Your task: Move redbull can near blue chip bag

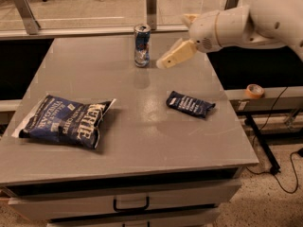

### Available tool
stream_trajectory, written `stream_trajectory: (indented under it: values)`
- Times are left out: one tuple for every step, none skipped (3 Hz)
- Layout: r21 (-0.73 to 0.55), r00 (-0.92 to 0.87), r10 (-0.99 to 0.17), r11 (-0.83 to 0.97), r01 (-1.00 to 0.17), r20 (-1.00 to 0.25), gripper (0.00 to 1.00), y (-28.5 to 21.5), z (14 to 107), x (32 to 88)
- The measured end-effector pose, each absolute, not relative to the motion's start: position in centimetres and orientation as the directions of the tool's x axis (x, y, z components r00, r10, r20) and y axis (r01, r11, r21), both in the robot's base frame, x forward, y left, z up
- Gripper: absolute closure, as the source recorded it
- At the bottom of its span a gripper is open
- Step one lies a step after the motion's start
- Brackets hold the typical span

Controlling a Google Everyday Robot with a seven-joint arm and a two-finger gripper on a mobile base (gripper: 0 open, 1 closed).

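Observation:
The redbull can (142, 45) stands upright at the far middle of the grey table (142, 141), blue and silver with a dented body. The blue chip bag (66, 121) lies flat at the front left, dark blue with white lettering. My gripper (173, 41) hangs over the far right part of the table, just right of the can and a little apart from it. It is open and empty, and its lower cream finger (174, 56) points toward the can.
A small flat dark blue packet (190, 104) lies right of the table's middle. A glass barrier with metal posts (151, 1) runs along the far edge. A tape roll (255, 91) sits on a lower ledge to the right. Drawers are below the front edge.

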State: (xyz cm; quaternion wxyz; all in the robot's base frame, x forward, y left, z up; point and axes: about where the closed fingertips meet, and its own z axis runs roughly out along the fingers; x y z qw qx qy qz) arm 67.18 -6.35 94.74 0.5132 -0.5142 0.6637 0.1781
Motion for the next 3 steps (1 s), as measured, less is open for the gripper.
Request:
stream_trajectory:
  values:
    - [-0.273, 0.087, -0.443, 0.376, -0.886, -0.892, 0.0, -3.1, 94.1, 69.8]
    - [-0.244, 0.092, -0.381, 0.372, -0.896, -0.92, 0.0, -0.1, 93.6, 72.5]
    - [-0.173, 0.06, -0.281, 0.396, -0.902, -0.958, 0.0, 1.0, 92.6, 75.4]
